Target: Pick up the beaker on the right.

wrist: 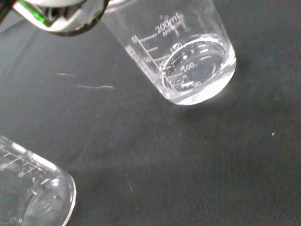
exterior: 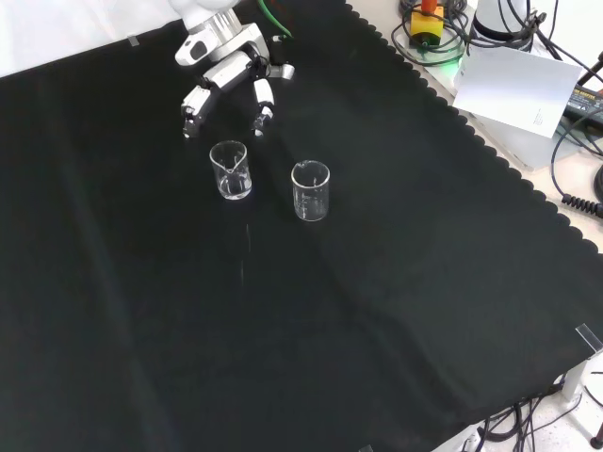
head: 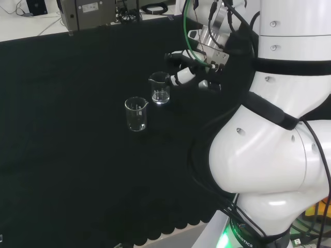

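**Clear glass, not yet lifted: the hand is near the beaker but holds nothing**

Clear glass is all there is to pick from: two small beakers stand upright on the black cloth [exterior: 396,311]. The hand [exterior: 226,75] hovers just beyond the nearer beaker [exterior: 231,170], its fingers [exterior: 196,104] spread and pointing down toward the rim, with nothing between them. They are apart from the glass; no contact shows. In the head view this beaker [head: 160,88] is the right-hand one of the pair and sits just beside the fingertips, so it looks to be the one the task means.

By that reading, the approach is mostly done. Still to do: bring the fingers round the glass, close them, and lift.

The second beaker [exterior: 311,190] stands a little farther from the hand and off to one side, near the first but not touching it. It is the only thing close enough to be knocked as the fingers close. The cloth around both is otherwise bare, and nothing blocks the way in.
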